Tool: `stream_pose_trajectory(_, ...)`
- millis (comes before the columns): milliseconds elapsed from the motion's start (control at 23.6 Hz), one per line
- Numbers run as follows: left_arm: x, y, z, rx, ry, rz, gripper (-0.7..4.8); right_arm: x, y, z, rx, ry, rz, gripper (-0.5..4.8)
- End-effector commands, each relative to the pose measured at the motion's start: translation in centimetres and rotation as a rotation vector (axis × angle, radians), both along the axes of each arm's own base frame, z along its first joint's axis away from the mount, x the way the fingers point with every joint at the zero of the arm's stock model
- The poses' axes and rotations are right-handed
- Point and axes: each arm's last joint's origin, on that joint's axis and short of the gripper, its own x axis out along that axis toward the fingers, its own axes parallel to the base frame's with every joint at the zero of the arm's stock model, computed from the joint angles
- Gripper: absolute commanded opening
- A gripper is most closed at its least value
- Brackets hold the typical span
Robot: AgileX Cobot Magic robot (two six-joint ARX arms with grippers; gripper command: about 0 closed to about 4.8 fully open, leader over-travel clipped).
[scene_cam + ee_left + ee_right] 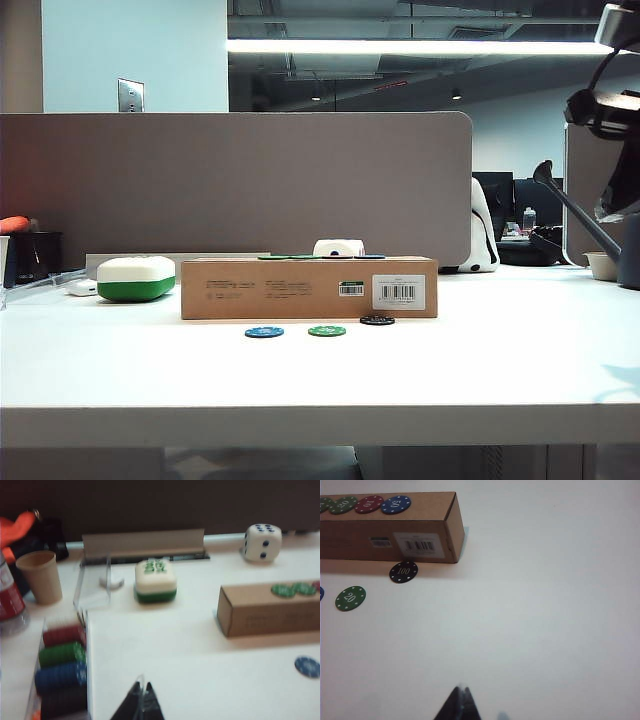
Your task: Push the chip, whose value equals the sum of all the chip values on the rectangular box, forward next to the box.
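Bare table (545,605) lies open right of the rectangular box (385,542) (chips left).

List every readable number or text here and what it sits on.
"100": black chip beside the rectangular box.
"20": green chip on the table.
"50": blue chip on the box.
"10": red chip on the box.
Barcode label and box print: too small to read.
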Motion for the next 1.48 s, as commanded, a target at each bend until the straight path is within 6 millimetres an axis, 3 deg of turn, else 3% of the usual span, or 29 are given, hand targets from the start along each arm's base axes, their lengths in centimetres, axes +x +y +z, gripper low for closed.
stream_pose_trajectory(42,0.0,0.0,-1.5,0.000,-0.137,0.005,-0.05,0.1,0.0,0.2,0.005,-0.017,0.001,-0.05)
stream_pose_trajectory(254,0.3,0.2,-5.3,-0.118,-0.148,0.073,-0.05,0.1,0.0,0.2,0.005,-0.017,0.001,-0.05)
stream_pose_trajectory(338,0.3,0.2,-5.8,-0.124,-0.104,0.076,-0.05,0.0,0.0,0.2,0.004,-0.015,0.001,-0.05)
stream_pose_trajectory(930,0.3,-0.4,-6.3,-0.062,-0.048,0.025,-0.05,0.0,0.0,0.1,0.001,-0.008,0.001,-0.05)
stream_pose_trajectory(1226,0.3,0.0,-6.3,-0.110,-0.058,0.178,-0.05,0.0,0.0,0.1,0.001,-0.008,0.001,-0.05)
stream_pose_trajectory(1480,0.3,0.0,-6.3,-0.147,-0.059,0.179,-0.05,0.0,0.0,0.1,0.000,-0.008,0.001,-0.05)
